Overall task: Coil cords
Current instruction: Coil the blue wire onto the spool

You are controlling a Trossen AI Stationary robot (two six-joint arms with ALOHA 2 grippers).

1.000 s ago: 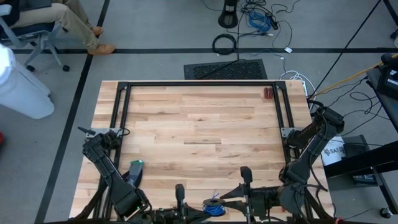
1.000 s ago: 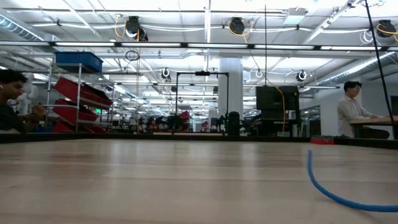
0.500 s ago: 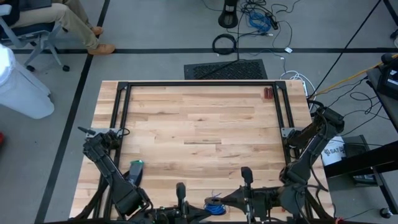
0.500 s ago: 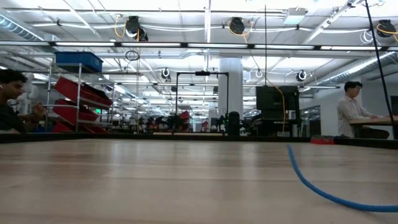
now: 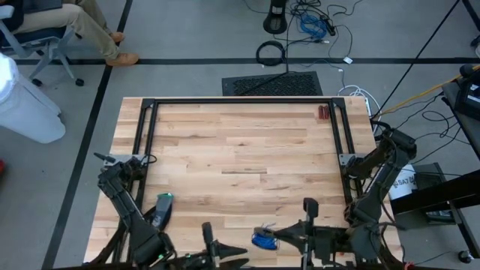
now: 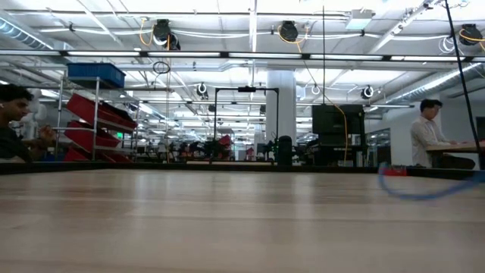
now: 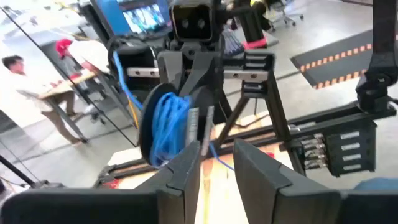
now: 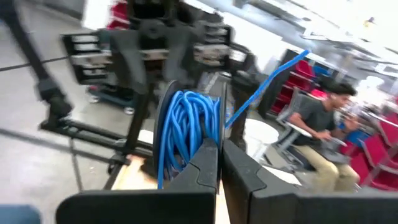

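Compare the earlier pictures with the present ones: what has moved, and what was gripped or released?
The right pincer has shut on the blue cord and taken over the coil, which was already in the air. The left pincer let go and drew back, fingers parted. The pliers stayed put.

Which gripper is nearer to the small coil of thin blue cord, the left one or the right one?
The right. The right gripper is shut on the small coil of thin blue cord at the table's near edge. The left gripper has a gap between its fingers and sits beside the coil, not touching it.
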